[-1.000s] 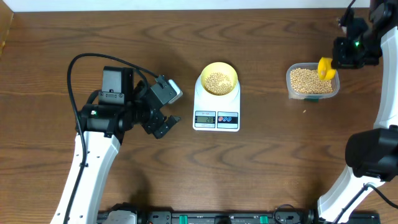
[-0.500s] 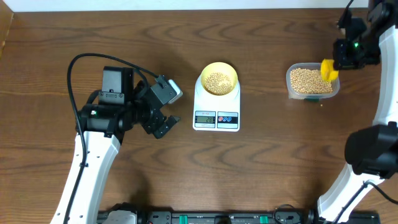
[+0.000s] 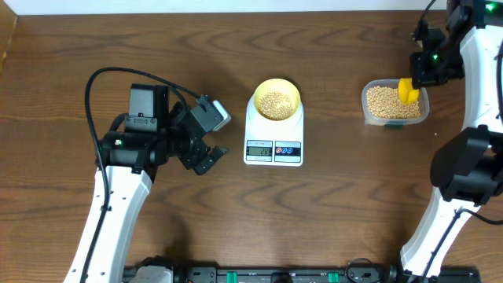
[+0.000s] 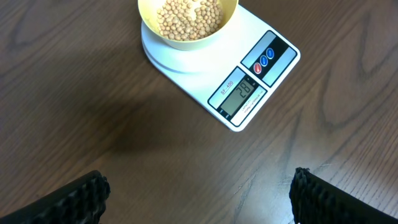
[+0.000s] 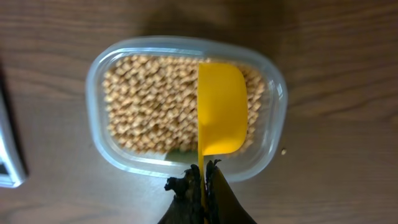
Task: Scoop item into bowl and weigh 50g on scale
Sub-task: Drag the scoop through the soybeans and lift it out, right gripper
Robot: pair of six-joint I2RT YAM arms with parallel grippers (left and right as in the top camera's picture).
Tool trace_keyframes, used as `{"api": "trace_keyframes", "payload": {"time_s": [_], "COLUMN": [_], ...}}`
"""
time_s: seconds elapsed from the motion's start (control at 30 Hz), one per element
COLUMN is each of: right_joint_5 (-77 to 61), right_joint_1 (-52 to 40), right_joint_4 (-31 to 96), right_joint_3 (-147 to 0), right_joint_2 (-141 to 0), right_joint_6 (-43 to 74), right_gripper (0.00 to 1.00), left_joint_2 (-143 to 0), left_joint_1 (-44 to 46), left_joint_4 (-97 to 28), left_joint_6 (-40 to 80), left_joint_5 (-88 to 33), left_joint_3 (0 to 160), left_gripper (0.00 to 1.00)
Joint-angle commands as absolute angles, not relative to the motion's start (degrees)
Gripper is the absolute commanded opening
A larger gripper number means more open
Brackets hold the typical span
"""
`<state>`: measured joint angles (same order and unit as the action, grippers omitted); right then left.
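Overhead: bowl [image 3: 276,85] on scale [image 3: 273,151], part-filled with beans [image 3: 274,104]; your right fingers [image 5: 186,196] clamp scoop [image 3: 407,90] over tub [image 3: 365,110]; left fingers [image 4: 74,199] spread, empty; more scooping likely remains

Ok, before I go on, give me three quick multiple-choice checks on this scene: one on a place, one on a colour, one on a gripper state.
1. Where does the bowl stand?
A. On the scale
B. Inside a cardboard box
C. On a stack of plates

2. What colour is the scoop over the tub of beans?
A. Red
B. Yellow
C. Blue

3. How is the left gripper?
A. Shut on the bowl
B. Shut on the scoop
C. Open, holding nothing

Answers:
1 A: the bowl sits on the scale's platform, behind the display.
2 B: the right wrist view shows a yellow scoop, its handle pinched in the shut right gripper.
3 C: its fingers stand wide apart with nothing between them.
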<state>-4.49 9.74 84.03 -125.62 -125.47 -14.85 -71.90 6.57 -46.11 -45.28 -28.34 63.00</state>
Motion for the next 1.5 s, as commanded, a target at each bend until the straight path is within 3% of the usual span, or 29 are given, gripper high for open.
{"api": "trace_keyframes", "payload": {"time_s": [0.0, 0.13, 0.43, 0.63, 1.0, 1.47], "right_joint_5": [-0.01, 2.76, -4.54, -6.81, -4.19, 0.69], "right_joint_1": [9.54, 9.56, 9.37, 9.28, 8.8, 9.45], "right_joint_4": [82.74, 80.77, 80.97, 83.61, 89.71, 84.51], "right_joint_3": [-126.21, -126.21, -126.19, -126.19, -126.15, -123.26], "right_joint_2": [-125.73, -125.73, -125.75, -125.75, -125.75, -125.8], "right_joint_6": [-15.94, -15.94, -17.15, -10.17, -5.61, -6.07], "right_gripper": [0.01, 0.01, 0.01, 0.01, 0.01, 0.01], "left_joint_2": [-71.85, -71.85, -71.85, -71.85, -71.85, -71.85], "left_joint_1": [6.39, 6.39, 6.39, 6.39, 6.39, 6.39], "left_joint_4": [-46.28, -46.28, -46.28, -46.28, -46.28, -46.28], "left_joint_6": [-46.04, -46.06, -46.06, -46.04, -46.06, -46.06], "left_joint_5": [-28.45, -28.42, -28.45, -28.45, -28.42, -28.42], "left_joint_3": [62.87, 62.87, 62.87, 62.87, 62.87, 62.87], "left_gripper": [0.95, 0.95, 0.95, 0.95, 0.95, 0.95]}}
